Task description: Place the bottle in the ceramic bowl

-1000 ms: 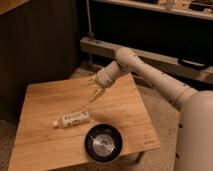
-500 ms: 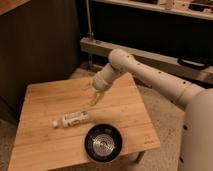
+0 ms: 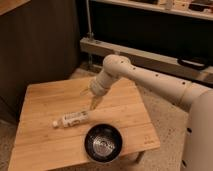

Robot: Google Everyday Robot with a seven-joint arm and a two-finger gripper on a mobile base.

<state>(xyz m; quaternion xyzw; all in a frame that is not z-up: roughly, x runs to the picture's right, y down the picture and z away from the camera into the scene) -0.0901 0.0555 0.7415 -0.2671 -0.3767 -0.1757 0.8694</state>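
Note:
The white bottle lies on its side on the wooden table, cap pointing left. The black ceramic bowl with a silvery ringed centre stands just right of it and nearer the table's front edge. My gripper hangs from the white arm above the table, just above and right of the bottle's base end. Its pale fingers point down and look spread apart with nothing between them. It does not touch the bottle.
The table's right edge drops to a speckled floor. A dark panel stands behind the table at left. A metal shelf frame runs across the back at right.
The arm has swung left and lower, bringing the gripper closer to the bottle. The bottle and bowl have not moved.

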